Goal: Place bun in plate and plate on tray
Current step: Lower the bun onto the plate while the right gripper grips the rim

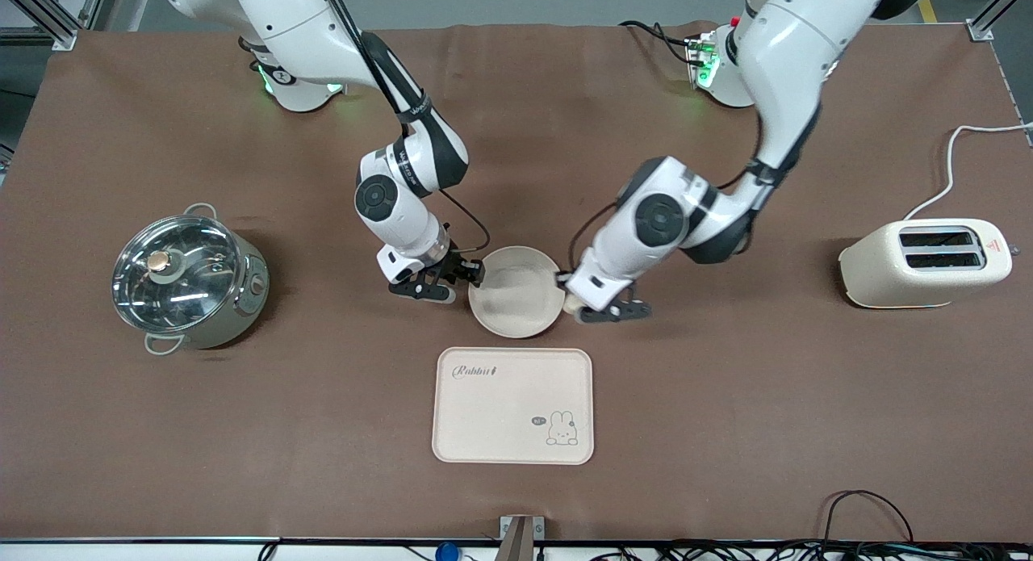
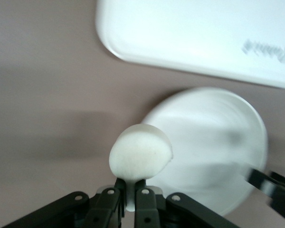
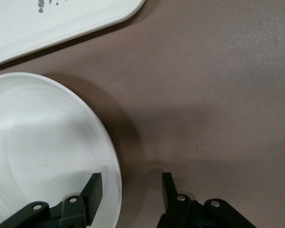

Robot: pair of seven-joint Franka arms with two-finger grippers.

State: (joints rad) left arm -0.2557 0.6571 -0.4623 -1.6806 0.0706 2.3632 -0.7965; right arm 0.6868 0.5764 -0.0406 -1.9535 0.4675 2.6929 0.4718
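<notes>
Left gripper [image 1: 575, 304] well above the counter beside the plate's rim on the left arm's end, fingers [image 2: 118, 194] pinched tight on the bun [image 2: 140, 158]. Bun clamped at its lower edge between the two fingers, bulging out past their tips, flat face toward the wrist camera. Hanging just beside the plate [image 1: 516, 291], over bare counter [image 1: 726, 399] right at the rim, not in the dish. Barely peeking out from under the wrist in the front view, a small pale lump [image 1: 571, 304] against the plate's edge.

Right gripper [image 1: 476, 274] down at the plate's rim toward the right arm's end. Fingers [image 3: 94, 189] spread apart and straddling the rim [image 3: 115, 187]: one over the plate's inside, one over the counter outside. Not closed on it; contact with the rim impossible to judge.

Plate resting on the counter between the two grippers, nothing in it. Tray [image 1: 513, 405] flat on the counter just nearer the front camera than the plate, a narrow strip of counter between them, Rabbit script and bunny facing up.

Lidded steel pot [image 1: 189, 279] well off toward the right arm's end. Cream toaster [image 1: 925, 262] well off toward the left arm's end.
</notes>
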